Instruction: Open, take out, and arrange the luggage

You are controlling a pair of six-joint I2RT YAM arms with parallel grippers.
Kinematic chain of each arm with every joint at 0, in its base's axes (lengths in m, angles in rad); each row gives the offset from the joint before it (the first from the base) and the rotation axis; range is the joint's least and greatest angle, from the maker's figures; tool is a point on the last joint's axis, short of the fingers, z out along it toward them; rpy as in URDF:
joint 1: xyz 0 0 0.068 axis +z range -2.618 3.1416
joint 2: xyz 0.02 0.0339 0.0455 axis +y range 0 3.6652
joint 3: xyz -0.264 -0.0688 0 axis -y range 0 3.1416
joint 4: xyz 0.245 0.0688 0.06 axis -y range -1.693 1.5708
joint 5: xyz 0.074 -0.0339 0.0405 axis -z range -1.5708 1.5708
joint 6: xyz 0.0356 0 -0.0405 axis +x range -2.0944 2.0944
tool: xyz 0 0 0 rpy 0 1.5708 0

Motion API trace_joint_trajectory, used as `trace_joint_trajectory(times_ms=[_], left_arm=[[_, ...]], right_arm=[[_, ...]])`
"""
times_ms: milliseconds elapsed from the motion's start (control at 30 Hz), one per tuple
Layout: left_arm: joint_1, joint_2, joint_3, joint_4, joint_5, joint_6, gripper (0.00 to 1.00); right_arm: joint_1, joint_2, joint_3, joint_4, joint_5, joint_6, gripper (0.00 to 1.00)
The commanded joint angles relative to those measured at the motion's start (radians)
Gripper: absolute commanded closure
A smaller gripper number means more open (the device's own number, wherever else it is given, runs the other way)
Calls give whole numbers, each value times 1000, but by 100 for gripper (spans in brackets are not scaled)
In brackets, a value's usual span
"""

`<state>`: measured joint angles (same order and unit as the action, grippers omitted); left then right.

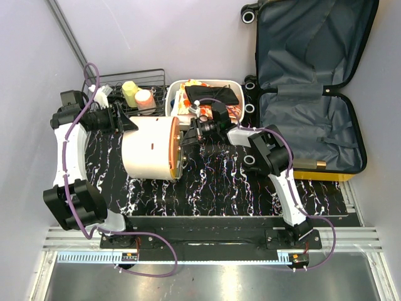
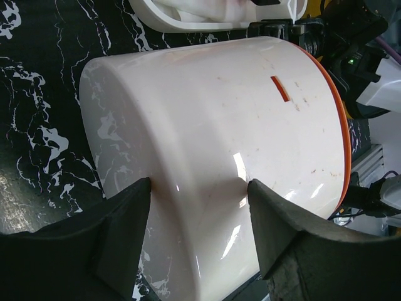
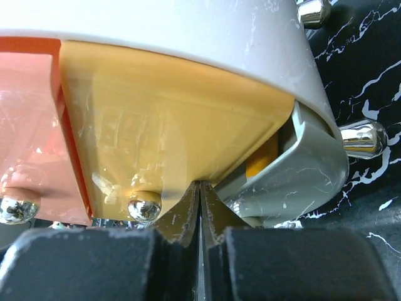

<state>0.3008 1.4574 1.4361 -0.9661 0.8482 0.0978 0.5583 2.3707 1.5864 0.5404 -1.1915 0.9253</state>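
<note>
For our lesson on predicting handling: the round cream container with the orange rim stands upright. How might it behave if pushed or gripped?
Standing on its base, the cream container would probably slide or tip if nudged. Its glossy shell looks hard and likely slippery. It appears wider than the open left gripper, but the fingers can straddle its edge.
</note>
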Motion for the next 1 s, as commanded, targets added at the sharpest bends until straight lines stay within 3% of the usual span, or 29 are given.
trace_joint_trajectory(times_ms=[0,300,533,967], left_arm=[[-29,-2,-48,-25,-23,42,34],[11,1,-48,7,-12,-7,32],[32,14,-62,29,6,-47,33],[34,-8,-121,33,-6,-58,33]], right_arm=[[46,-46,-55,118,105,-22,93],[-17,-355,-224,-174,228,-400,91],[0,-435,-402,-180,424,-574,100],[71,-216,-266,-66,421,-379,100]])
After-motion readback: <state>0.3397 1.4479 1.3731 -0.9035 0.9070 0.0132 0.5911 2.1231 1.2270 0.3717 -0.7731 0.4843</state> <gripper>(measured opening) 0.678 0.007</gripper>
